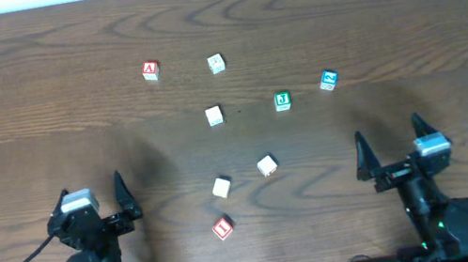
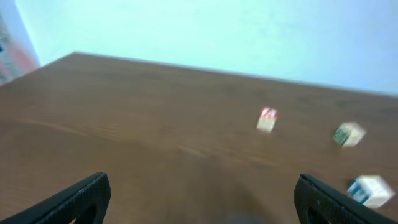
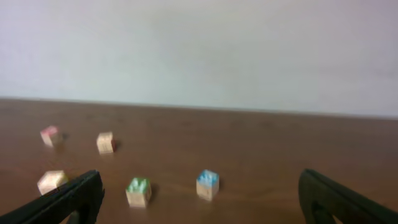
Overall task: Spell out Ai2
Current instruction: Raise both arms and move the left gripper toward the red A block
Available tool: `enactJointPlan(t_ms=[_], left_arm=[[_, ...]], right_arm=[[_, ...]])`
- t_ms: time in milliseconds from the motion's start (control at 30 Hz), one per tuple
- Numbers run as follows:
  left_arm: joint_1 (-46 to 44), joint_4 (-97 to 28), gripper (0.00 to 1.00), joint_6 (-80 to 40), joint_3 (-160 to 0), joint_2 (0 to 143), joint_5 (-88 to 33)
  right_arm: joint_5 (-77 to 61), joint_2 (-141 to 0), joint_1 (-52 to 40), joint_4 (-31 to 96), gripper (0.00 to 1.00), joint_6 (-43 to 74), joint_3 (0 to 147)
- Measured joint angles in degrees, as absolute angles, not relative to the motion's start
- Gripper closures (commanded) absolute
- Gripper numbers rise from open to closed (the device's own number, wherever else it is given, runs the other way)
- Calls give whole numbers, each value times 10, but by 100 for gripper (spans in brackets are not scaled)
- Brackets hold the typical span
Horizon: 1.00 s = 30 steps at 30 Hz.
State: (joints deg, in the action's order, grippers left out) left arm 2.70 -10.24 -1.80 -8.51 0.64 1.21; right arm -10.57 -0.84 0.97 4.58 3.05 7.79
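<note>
Overhead shows the left gripper (image 1: 91,188) and right gripper (image 1: 387,129) both spread open and empty, well apart from the letter blocks (image 1: 214,115) scattered ahead, the red A block (image 1: 149,70) farthest left.

Brown across the table (image 1: 15,72), streaked with darker wavy grain. Red on white on the A block (image 1: 149,70) and the near block (image 1: 222,228). Green on the J block (image 1: 281,100); blue on the right block (image 1: 329,81). Pale cream on the other blocks (image 1: 214,115). Black on the left gripper (image 1: 91,185) and right gripper (image 1: 387,127), grey-white on top.
</note>
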Motion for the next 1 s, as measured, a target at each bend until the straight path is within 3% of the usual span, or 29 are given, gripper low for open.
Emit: enactJointPlan(t_ms=[200, 400, 600, 800, 1000], left_arm=[[27, -81, 4, 1, -244, 19, 3], [27, -149, 5, 35, -471, 147, -4], [28, -341, 5, 50, -721, 360, -13], [28, -637, 5, 50, -980, 597, -33], [28, -775, 5, 50, -1104, 793, -74]], right_arm=[[-106, -29, 10, 49, 1, 30, 217], [-109, -184, 10, 144, 1, 30, 408], [-139, -407, 10, 308, 1, 32, 662], [-162, -612, 10, 552, 1, 34, 892], [-211, -740, 11, 664, 1, 37, 950]])
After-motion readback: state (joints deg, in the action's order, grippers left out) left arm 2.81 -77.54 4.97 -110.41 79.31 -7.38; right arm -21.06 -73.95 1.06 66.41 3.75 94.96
